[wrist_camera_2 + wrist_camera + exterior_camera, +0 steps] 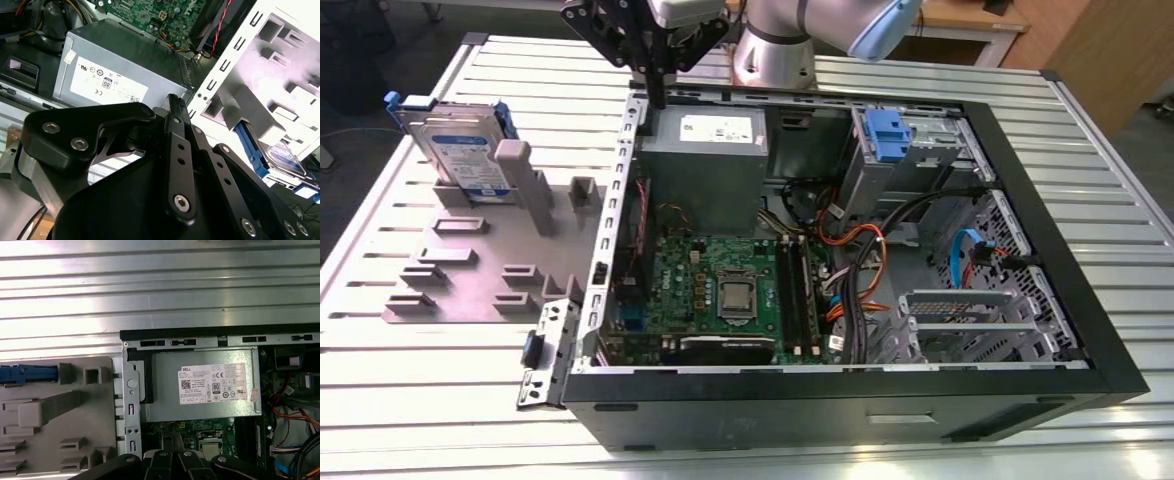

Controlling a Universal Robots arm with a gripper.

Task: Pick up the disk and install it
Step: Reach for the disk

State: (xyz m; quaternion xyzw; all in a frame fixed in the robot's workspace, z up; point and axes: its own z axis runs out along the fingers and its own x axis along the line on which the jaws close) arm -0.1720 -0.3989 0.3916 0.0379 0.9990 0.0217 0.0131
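Observation:
The disk (454, 145), silver-grey with a white-and-blue label in a blue carrier, stands upright in a grey fixture (480, 265) on the exterior view's left, outside the open computer case (854, 390). My gripper (654, 98) hangs above the case's back corner beside the power supply, well clear of the disk. Its black fingers are pressed together with nothing between them. In the second wrist view the gripper (172, 100) points toward the case wall, and the disk (280, 157) lies beyond it. In the first wrist view, the carrier's blue edge of the disk (27, 374) is visible.
A grey power supply (704, 150) with a white sticker fills the case's back corner. Inside are a green motherboard (720, 290), orange and blue cables (947, 250) and a drive cage with a blue bracket (887, 135). The ribbed metal table (440, 400) surrounds the case.

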